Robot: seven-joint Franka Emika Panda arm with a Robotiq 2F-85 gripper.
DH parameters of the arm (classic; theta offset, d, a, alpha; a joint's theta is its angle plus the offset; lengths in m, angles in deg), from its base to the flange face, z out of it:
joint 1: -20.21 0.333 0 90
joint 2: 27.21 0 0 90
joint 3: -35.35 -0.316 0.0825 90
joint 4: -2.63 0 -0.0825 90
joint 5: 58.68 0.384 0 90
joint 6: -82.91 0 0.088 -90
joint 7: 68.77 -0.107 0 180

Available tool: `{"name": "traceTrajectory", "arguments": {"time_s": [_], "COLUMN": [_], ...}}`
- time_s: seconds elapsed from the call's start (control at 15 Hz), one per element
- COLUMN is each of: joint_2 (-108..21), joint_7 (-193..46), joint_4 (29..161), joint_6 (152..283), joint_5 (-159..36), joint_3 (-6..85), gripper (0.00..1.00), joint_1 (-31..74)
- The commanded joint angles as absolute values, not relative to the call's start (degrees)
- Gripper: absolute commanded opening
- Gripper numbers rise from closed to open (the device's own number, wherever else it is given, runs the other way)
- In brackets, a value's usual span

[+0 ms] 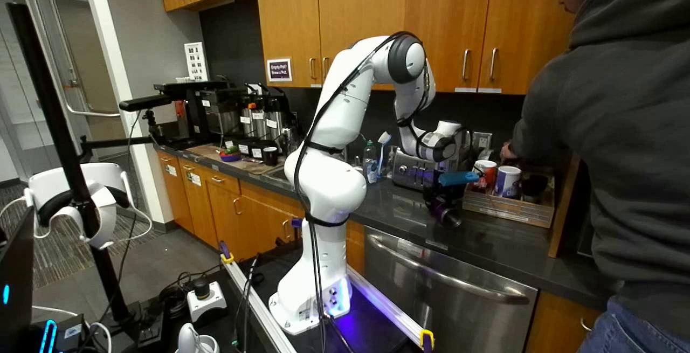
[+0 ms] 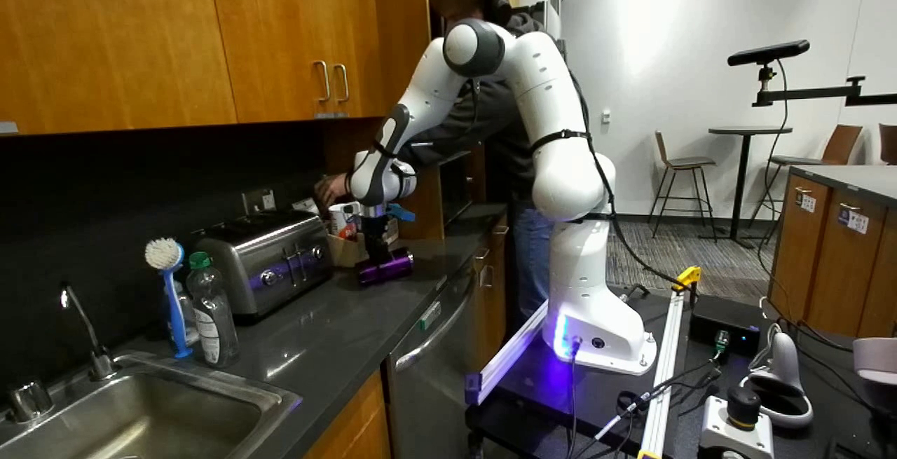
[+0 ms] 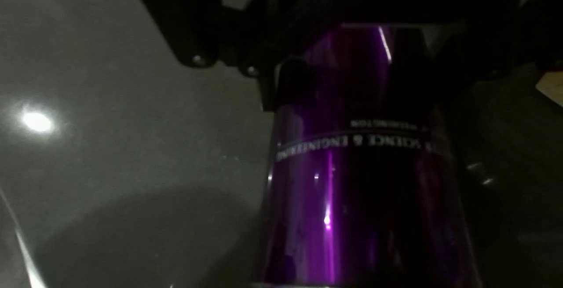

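A shiny purple metal cup (image 3: pixel 365 200) with white lettering fills much of the wrist view. It is on its side, also seen in both exterior views (image 1: pixel 446 214) (image 2: pixel 385 268). My gripper (image 3: pixel 360 85) comes in from the top of the wrist view, with a finger on either side of the cup; the right one is very dark. In both exterior views the gripper (image 1: pixel 435 194) (image 2: pixel 378 252) points down and holds the cup at the dark counter (image 2: pixel 336 333). I cannot tell whether the cup touches the counter.
A steel toaster (image 1: pixel 412 170) stands against the wall by the gripper. A box (image 1: pixel 506 207) with canisters (image 1: pixel 508 180) is close by. A person (image 1: pixel 636 126) reaches over it. A green-capped bottle (image 2: pixel 212 319), a blue brush (image 2: pixel 175 305) and a sink (image 2: pixel 280 403) are further along.
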State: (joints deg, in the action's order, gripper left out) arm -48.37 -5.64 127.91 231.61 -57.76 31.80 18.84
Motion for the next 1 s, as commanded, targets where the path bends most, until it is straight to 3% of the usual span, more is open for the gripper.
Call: {"name": "traceTrajectory", "arguments": {"time_s": [0.0,0.93], "joint_2": [-46.2,-39.5], "joint_7": [-8.6,-37.5], "joint_4": [129.4,133.4], "joint_6": [233.2,231.0], "joint_5": [-62.0,-96.8], "joint_3": [31.9,38.3], "gripper": [0.57,0.57], "joint_1": [18.7,24.5]}}
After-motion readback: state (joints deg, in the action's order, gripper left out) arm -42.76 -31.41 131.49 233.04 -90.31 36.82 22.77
